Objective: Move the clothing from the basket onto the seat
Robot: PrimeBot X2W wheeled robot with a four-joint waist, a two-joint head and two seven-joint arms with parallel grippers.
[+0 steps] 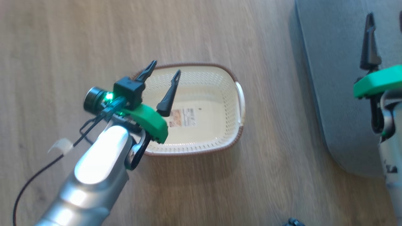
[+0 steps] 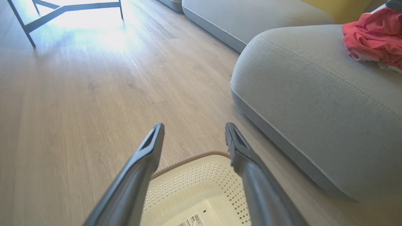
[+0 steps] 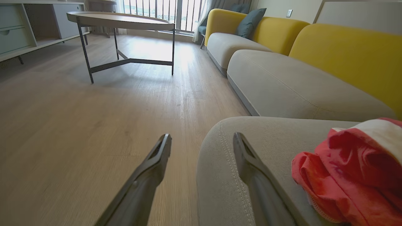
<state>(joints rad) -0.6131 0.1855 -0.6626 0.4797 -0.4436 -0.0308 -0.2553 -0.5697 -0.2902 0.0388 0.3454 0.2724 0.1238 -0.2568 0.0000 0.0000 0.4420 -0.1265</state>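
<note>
The cream basket (image 1: pixel 226 103) stands on the wood floor, with nothing in it but a label sticker (image 1: pixel 183 117) on its floor. My left gripper (image 1: pixel 165 69) hangs open over the basket's left part, nothing between its fingers; the left wrist view has this gripper (image 2: pixel 194 127) above the basket's rim (image 2: pixel 194 154). The grey seat (image 1: pixel 333 78) lies to the right. My right gripper (image 1: pixel 385 23) is open over the seat, its fingers (image 3: pixel 251 169) bare. Red clothing (image 3: pixel 351 175) with a white stripe rests on the seat (image 3: pixel 276 141) just right of my right gripper (image 3: pixel 201 138); the left wrist view has the clothing (image 2: pixel 373 37) far right.
A sofa with grey cushions (image 3: pixel 282 84) and yellow backs (image 3: pixel 345 56) runs behind the seat. A round coffee table (image 3: pixel 119 18) on dark metal legs stands farther off on the floor. A black cable (image 1: pixel 31 182) trails from my left arm.
</note>
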